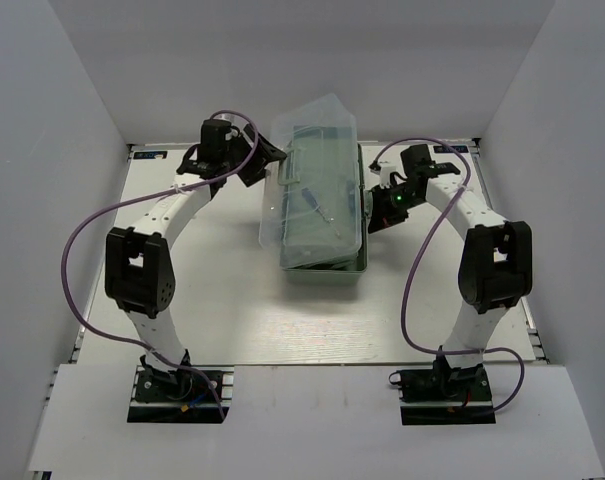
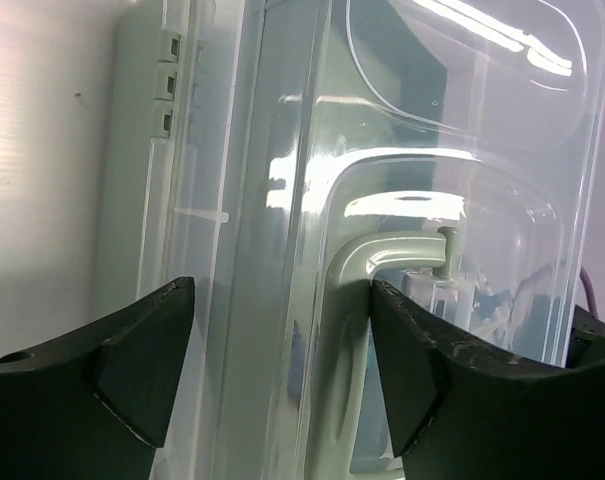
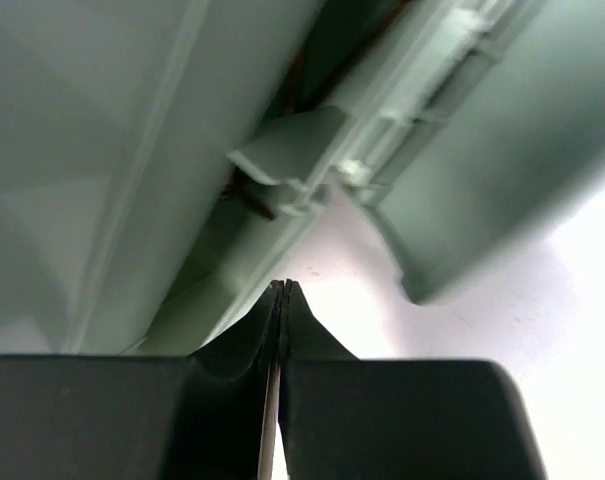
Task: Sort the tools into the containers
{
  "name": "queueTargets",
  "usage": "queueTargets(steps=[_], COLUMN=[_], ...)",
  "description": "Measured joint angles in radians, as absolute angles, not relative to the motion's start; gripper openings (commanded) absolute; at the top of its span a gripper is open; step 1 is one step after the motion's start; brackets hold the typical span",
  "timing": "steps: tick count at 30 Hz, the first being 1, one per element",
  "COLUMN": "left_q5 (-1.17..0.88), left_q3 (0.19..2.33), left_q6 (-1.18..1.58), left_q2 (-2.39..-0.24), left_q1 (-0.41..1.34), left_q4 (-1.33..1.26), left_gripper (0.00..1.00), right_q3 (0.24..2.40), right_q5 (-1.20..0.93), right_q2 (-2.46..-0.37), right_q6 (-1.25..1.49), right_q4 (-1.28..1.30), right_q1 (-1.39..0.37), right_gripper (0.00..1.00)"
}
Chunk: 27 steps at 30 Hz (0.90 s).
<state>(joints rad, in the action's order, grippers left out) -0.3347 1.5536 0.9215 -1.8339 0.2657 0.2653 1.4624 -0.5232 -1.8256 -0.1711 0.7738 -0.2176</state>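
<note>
While right gripper (image 3: 280, 287) sits pinched closed beside toolbox (image 1: 324, 272) | left gripper (image 2: 282, 292) spread wide at lid (image 2: 462, 120)

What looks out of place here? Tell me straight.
The translucent lid sits askew on the mint toolbox: tilted, overhanging the base's left side instead of lying flush. The left gripper stands open at that left edge; the right gripper is shut beside the box's right wall. No spill or damage shows.
</note>
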Motion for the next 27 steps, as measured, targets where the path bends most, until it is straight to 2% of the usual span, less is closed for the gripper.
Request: queueTargets(steps=[4,5,6,9,16,19,20,22,23,25,27], left_q5=[-0.291,-0.276,-0.257,-0.179,-0.076,-0.058,-0.057,-0.068,-0.084,-0.112,-0.133], left_q3=[1.493,1.481,1.472,1.457,1.484,1.515,1.5,1.404,1.336,1.211,1.139], left_q6=[0.913,0.905,0.894,0.858,0.796,0.778,0.772,0.735,0.707,0.629,0.561], left_q2=[-1.757,-1.731,-1.702,-1.616,-1.462,-1.457,-1.447,-1.394,-1.359,-1.29,-1.246], left_q1=[0.261,0.258,0.257,0.252,0.241,0.233,0.232,0.231,0.228,0.229,0.237], left_q4=[0.305,0.332,0.37,0.475,0.57,0.581,0.58,0.566,0.557,0.569,0.598], left_gripper=[0.79,0.79,0.79,0.81,0.86,0.86,0.86,0.86,0.88,1.0,1.0], right_q3=[1.456,1.446,1.43,1.396,1.344,1.33,1.325,1.318,1.312,1.294,1.286], right_q5=[-0.445,-0.421,-0.401,-0.365,-0.354,-0.354,-0.353,-0.353,-0.353,-0.342,-0.314], right_q2=[-1.804,-1.785,-1.762,-1.686,-1.577,-1.576,-1.575,-1.567,-1.557,-1.517,-1.473], right_q6=[-0.156,-0.156,-0.157,-0.158,-0.168,-0.17,-0.173,-0.188,-0.2,-0.222,-0.21], right_q4=[0.746,0.734,0.725,0.72,0.704,0.704,0.706,0.702,0.701,0.699,0.701], right_q1=[-0.208,-0.202,-0.194,-0.165,-0.132,-0.131,-0.13,-0.13,-0.129,-0.128,-0.13], right_gripper=[0.0,0.04,0.16,0.28,0.37,0.54,0.65,0.79,0.9,0.9,0.9])
